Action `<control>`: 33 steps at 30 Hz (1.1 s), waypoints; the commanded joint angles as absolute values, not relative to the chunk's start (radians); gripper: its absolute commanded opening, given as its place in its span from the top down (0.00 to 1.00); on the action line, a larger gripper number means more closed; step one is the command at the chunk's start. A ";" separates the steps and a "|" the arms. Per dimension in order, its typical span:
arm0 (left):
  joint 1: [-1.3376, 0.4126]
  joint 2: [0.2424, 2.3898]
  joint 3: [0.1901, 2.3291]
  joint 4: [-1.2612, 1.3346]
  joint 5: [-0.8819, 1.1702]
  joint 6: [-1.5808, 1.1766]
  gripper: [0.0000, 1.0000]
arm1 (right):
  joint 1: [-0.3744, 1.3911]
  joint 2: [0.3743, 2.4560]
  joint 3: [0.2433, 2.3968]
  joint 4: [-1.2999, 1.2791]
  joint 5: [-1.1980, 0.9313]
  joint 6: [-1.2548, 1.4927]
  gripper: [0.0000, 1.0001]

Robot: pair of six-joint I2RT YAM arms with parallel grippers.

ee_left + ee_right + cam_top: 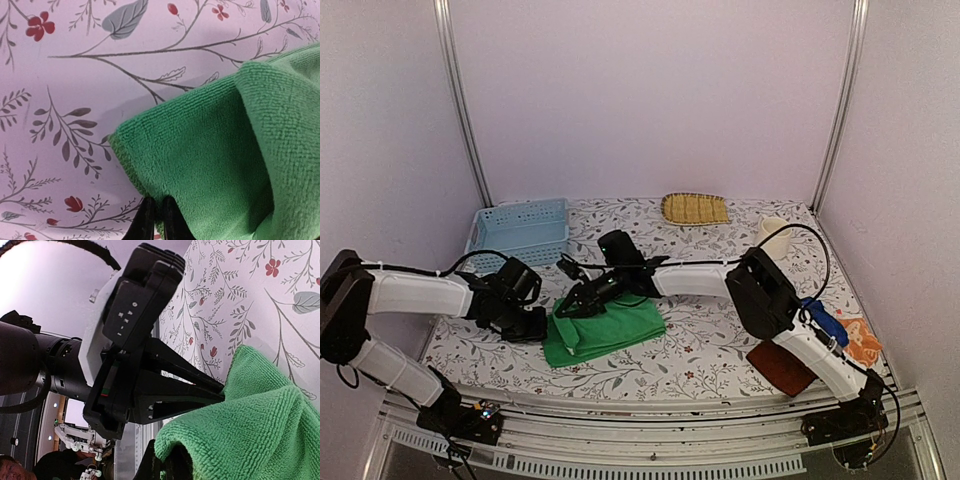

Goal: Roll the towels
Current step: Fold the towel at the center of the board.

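A: The left claw (157, 212)?
B: Almost together, nipping the edge of the green towel (210, 165).
A: And the right claw (165, 465)?
B: Closed tight on a raised fold of that same towel, which lies bunched on the flowered bench (720, 345) between both arms.

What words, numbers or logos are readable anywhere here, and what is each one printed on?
"OAK-1": small white letters running sideways on the black box at the left arm's wrist, seen in the right wrist view; the last character is hard to make out.
No lettering shows on the green towel, the blue basket or the straw tray.
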State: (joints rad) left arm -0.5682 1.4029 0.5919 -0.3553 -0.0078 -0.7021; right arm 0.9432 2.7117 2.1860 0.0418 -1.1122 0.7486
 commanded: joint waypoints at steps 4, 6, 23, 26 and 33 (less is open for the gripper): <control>-0.553 1.361 0.572 -0.395 -0.043 -0.707 0.90 | 0.976 2.740 2.219 0.076 -1.091 0.723 0.95; -0.547 1.358 0.571 -0.395 -0.048 -0.705 0.90 | 0.984 2.739 2.221 0.077 -1.088 0.723 0.94; -0.543 1.146 0.708 -0.499 -0.187 -0.687 0.82 | 0.883 2.491 2.078 -0.068 -1.118 0.498 0.49; -0.543 1.169 0.717 -0.419 -0.090 -0.649 0.82 | 0.831 2.428 2.039 -0.185 -1.053 0.352 0.52; -0.548 1.364 0.753 -0.367 0.029 -0.623 0.87 | 0.746 2.404 2.037 -0.461 -0.863 -0.023 0.68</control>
State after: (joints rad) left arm -0.5495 1.2686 0.7235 -0.4026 -0.0475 -0.6556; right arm 0.7731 2.4161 2.0541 -0.2523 -0.9943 0.2611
